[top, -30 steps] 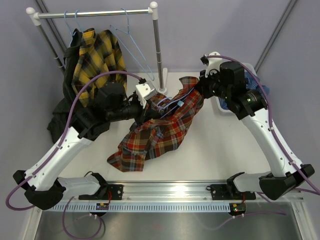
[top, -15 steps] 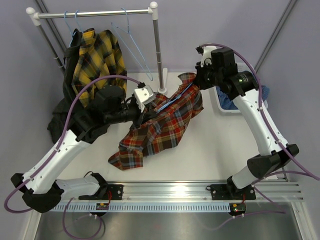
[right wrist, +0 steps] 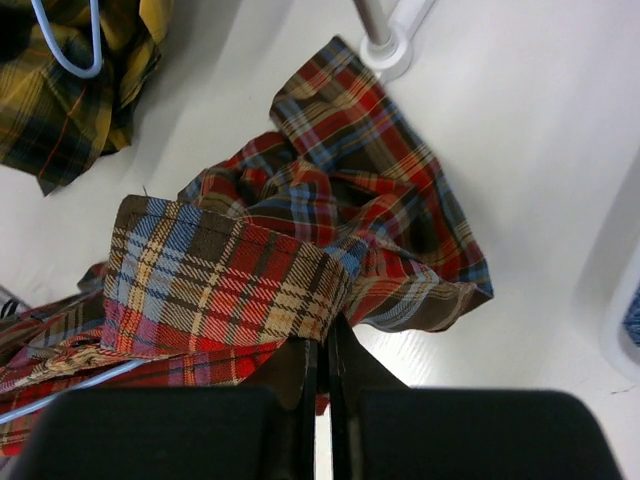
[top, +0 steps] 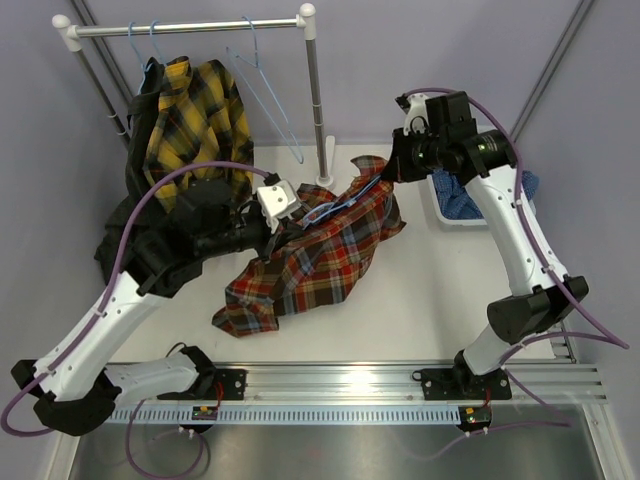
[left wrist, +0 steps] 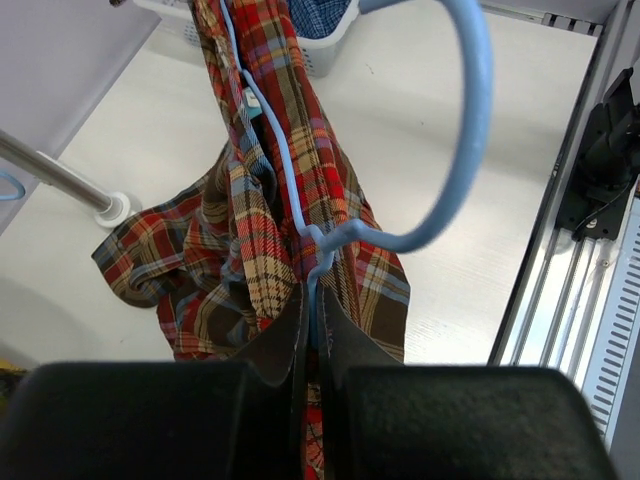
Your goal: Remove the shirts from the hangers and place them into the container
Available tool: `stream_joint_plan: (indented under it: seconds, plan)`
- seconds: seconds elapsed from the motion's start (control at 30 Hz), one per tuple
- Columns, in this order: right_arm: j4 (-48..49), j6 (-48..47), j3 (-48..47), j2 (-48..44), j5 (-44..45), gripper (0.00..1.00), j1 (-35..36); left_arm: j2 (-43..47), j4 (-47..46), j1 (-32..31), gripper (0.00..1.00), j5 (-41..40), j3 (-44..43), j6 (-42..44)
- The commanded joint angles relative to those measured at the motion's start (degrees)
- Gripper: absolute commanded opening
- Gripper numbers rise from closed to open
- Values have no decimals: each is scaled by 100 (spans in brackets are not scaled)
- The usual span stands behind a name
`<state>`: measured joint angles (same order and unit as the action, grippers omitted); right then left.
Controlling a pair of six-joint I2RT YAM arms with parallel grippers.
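Showing both arms working one garment above the white table (top: 440, 300). The left hand (left wrist: 312, 312) is closed on a thin light-blue hanger (left wrist: 468, 140): its fingers (left wrist: 285, 340) pinch the wire just below the twisted neck, and the hook arches away beyond the fingertips. The red plaid shirt (left wrist: 250, 230) is draped around that wire. It runs straight ahead of the left hand as a taut band and bunches on the table to the hand's left.

In the top view the same shirt (top: 320, 260) spans the gap from the left hand (top: 290, 225) to the right hand (top: 388, 172). The hanger (top: 345, 203) shows as a pale line across the cloth between the two hands, and the shirt's lower part lies crumpled on the table below them. The right hand (right wrist: 322, 352) is clamped shut on a folded edge of the red plaid shirt (right wrist: 300, 200), held clear of the table. The cloth falls away in front of its fingertips.

The container (top: 455, 222), a white perforated basket, sits on the table just beside the right hand on its outer side, partly hidden by that arm. The blue check shirt (top: 455, 195) lies in it.

Beyond the left hand, on its outer side, the yellow-black plaid shirt (top: 190, 110) and the black shirt (top: 120, 240) hang from the rail (top: 190, 28). A bare hanger (top: 270, 90) hangs from the rail beside them, nearer the upright post
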<state>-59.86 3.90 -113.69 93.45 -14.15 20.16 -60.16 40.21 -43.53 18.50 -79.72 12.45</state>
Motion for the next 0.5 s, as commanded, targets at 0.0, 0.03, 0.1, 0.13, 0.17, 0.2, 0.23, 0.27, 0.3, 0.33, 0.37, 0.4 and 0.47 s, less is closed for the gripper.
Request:
stream_joint_plan:
  seconds: [0.0,0.03,0.1,0.13,0.17,0.2,0.23,0.27,0.3,0.33,0.37,0.4,0.47]
  plan:
    - [132,-610,294,244,-350,0,-346,452,208,-7,0,258,-307,144]
    - [158,-566,329,279,-612,0,-346,479,155,-7,0,337,-316,170]
    - [114,-610,356,393,-808,0,-346,523,49,-7,0,330,-359,170]
    - [114,-627,374,419,-904,0,-346,540,-56,-7,0,303,-368,153]
    - [141,-662,409,437,-1009,0,-381,567,-65,-7,0,277,-377,188]
    - [167,-663,513,437,-1106,0,-442,593,-57,-7,0,103,-369,205]
    - [237,-576,610,402,-1403,0,-530,619,-57,-7,0,-21,-342,258]
    - [464,-505,707,272,-1624,0,-618,681,-57,-7,0,-161,-316,267]
    - [623,-426,943,183,-1748,0,-819,725,-48,2,0,-406,-264,284]
    - [790,-147,1076,78,-1775,0,-917,769,-48,11,0,-513,-167,285]
    - [1000,-127,1164,-97,-1819,0,-1013,821,-48,20,0,-593,-105,276]
    - [1037,-109,1243,-168,-1871,0,-1093,909,-48,37,0,-698,-53,267]
    - [1116,-21,1270,-301,-1994,0,-1356,988,-48,46,0,-769,79,232]
